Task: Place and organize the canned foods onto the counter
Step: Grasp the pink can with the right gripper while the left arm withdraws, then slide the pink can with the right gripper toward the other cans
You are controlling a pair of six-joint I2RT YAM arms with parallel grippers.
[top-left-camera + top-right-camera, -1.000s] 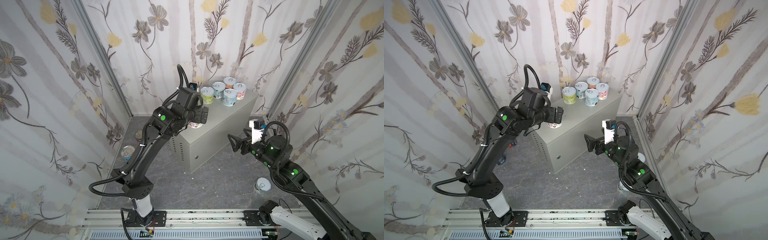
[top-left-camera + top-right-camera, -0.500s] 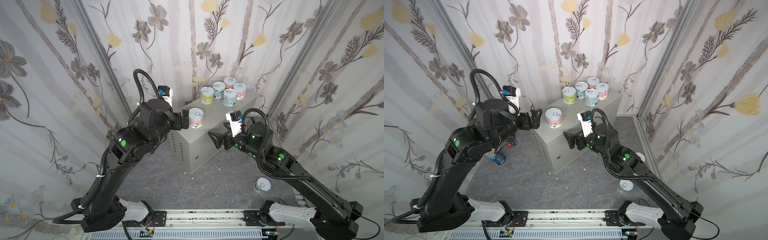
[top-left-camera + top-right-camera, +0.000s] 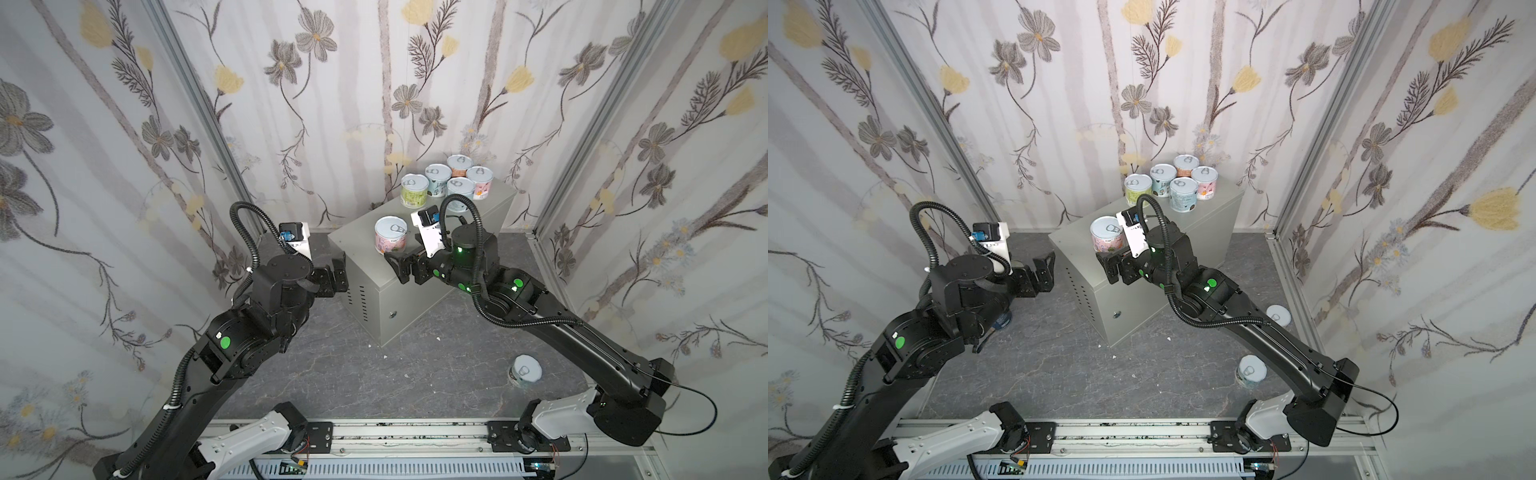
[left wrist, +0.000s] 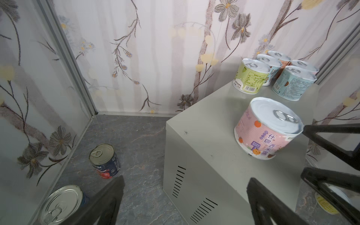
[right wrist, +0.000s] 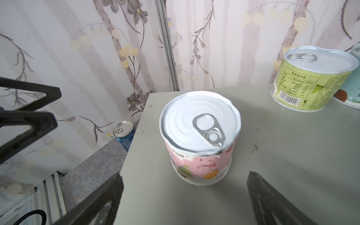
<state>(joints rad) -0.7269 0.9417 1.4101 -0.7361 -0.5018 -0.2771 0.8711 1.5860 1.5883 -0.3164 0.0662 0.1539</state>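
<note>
The counter [image 3: 357, 249] [image 3: 1071, 249] is a grey-beige cabinet standing on the floor. A pink can [image 3: 390, 235] [image 3: 1108, 239] [image 4: 266, 128] [image 5: 200, 136] stands alone on its near end. Several more canned foods [image 3: 449, 183] [image 3: 1171, 187] are grouped at the far end, a green one [image 4: 251, 78] [image 5: 311, 78] nearest. My right gripper [image 3: 399, 266] [image 5: 185, 175] hovers open just short of the pink can, nothing between its fingers. My left gripper [image 3: 337, 272] [image 4: 186, 180] is open and empty beside the counter's vented end.
On the floor left of the counter stand a navy-red can [image 4: 105, 161] and a blue can [image 4: 62, 204] [image 5: 124, 134]. A white-lidded can [image 3: 525, 370] [image 3: 1250, 370] sits on the floor at right, another [image 3: 1278, 313] by the right wall. Flowered walls close in on three sides.
My left gripper has pulled back leftward off the counter, leaving the pink can standing. My right gripper has swung in from the right to just in front of that can.
</note>
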